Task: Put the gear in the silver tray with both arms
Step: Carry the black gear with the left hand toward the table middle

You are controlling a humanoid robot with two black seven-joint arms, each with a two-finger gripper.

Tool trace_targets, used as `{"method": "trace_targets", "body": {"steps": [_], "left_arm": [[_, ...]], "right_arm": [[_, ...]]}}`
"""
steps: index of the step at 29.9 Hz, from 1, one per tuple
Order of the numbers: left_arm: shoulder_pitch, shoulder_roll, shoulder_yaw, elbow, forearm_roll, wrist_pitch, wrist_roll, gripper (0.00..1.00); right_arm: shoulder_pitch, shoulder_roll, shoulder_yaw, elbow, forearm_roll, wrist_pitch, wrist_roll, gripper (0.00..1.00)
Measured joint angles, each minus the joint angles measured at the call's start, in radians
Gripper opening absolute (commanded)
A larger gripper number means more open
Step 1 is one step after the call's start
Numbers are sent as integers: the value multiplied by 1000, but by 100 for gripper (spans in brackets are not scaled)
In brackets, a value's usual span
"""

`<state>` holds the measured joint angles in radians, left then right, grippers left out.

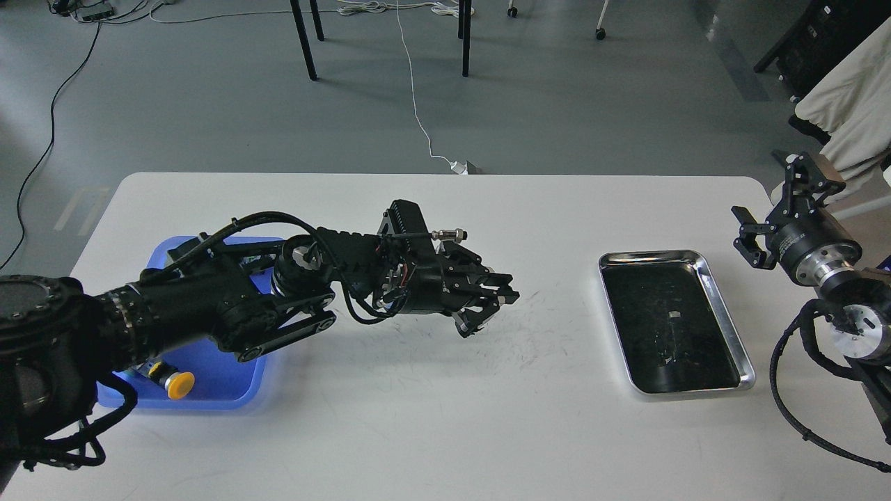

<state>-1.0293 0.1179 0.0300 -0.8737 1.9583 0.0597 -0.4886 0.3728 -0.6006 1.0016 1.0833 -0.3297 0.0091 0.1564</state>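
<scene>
The silver tray [724, 316] lies at the right of the white table, with nothing in it but small specks on its dark bottom. My left arm reaches across the table. Its gripper [493, 310] hovers over the table's middle, well left of the tray. It is dark, and I cannot tell whether its fingers hold anything. My right gripper [771, 209] is open and empty, raised beyond the tray's far right corner. No gear shows: my left arm covers the part of the blue tray [216, 390] where a small black gear lay.
The blue plastic tray at the left holds a part with a yellow button [181, 385]; the rest is hidden by my left arm. Beige cloth [849, 104] hangs at the far right. Table legs and cables lie on the floor beyond the table's far edge.
</scene>
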Motion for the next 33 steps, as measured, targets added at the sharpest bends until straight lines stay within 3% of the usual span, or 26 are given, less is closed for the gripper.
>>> {"method": "trace_targets", "body": {"steps": [8,20,33], "left_arm": [[11,-112,33,108,-4,1,0,18],[55,-118,34,210,-6,2,0,20],[73,-118,33,226,-10,2,0,23]], "right_arm": [[0,-2,-1,0,0,1,0,99],[-1,-2,-4,-1,-1,1,0,99],[-1,-2,-5,-1,-1,0,0,99]]}}
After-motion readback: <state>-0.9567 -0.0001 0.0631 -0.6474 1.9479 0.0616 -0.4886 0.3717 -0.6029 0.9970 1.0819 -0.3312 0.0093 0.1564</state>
